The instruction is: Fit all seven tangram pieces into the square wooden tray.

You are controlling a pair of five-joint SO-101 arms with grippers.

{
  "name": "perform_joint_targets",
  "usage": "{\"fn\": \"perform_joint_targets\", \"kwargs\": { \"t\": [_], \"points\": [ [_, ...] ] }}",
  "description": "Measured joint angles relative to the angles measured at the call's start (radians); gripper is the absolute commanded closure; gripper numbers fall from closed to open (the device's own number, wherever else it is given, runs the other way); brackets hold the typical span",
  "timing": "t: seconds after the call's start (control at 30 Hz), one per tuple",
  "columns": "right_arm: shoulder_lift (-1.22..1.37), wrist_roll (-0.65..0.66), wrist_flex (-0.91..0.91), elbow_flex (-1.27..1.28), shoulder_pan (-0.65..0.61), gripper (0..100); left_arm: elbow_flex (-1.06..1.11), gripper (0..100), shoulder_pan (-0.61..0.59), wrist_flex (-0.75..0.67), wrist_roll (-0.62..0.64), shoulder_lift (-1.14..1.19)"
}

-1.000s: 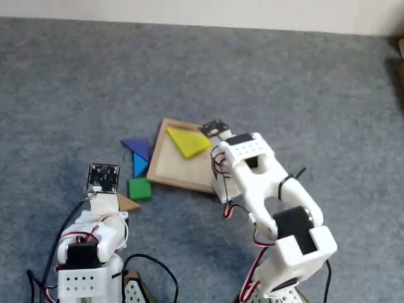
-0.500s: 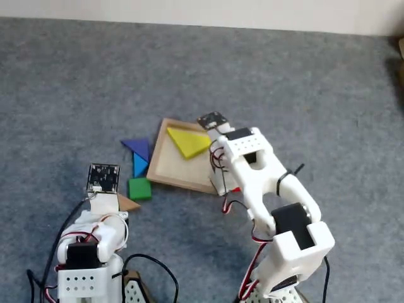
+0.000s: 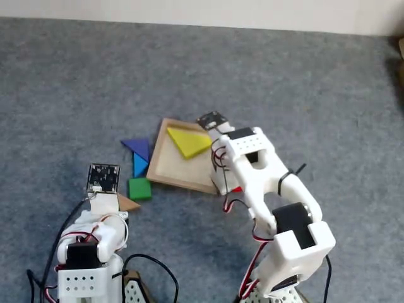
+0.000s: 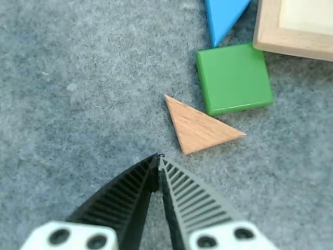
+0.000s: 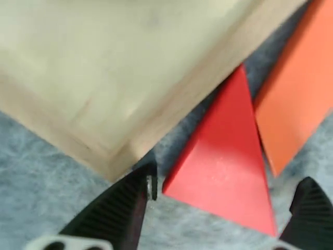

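Observation:
The square wooden tray [image 3: 165,166] holds a yellow triangle [image 3: 188,142]. Left of it lie a purple triangle [image 3: 137,148], a blue triangle [image 3: 139,165], a green square [image 3: 139,189] and a wooden triangle [image 3: 129,203]. My left gripper [image 4: 157,159] is shut and empty, its tips just short of the wooden triangle [image 4: 200,129], which lies beside the green square [image 4: 234,78]. My right gripper [image 5: 229,187] is open, low at the tray's corner [image 5: 119,67], with a red triangle [image 5: 223,166] lying between its fingers. An orange piece [image 5: 294,99] lies beside the red one.
Grey carpet covers the table. The right arm [image 3: 243,158] hangs over the tray's right edge and hides what lies under it. The left arm [image 3: 95,233] sits at the near left. Open carpet lies beyond the tray and to the far right.
The right arm has shifted slightly farther away along the tray's right edge, and a bit of the red triangle now shows beside it. The left arm has not moved.

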Motion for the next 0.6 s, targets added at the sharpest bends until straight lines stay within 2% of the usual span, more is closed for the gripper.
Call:
{"fn": "perform_joint_targets", "kwargs": {
  "t": [0.17,0.37,0.6],
  "points": [
    [0.0,0.018,0.0,0.0,0.026,62.5,0.0,99,0.0,0.0,0.0,0.0],
    [0.0,0.034,0.0,0.0,0.037,73.1,0.0,99,0.0,0.0,0.0,0.0],
    [0.0,0.114,-0.002,0.0,0.04,73.5,0.0,99,0.0,0.0,0.0,0.0]
  ]
}}
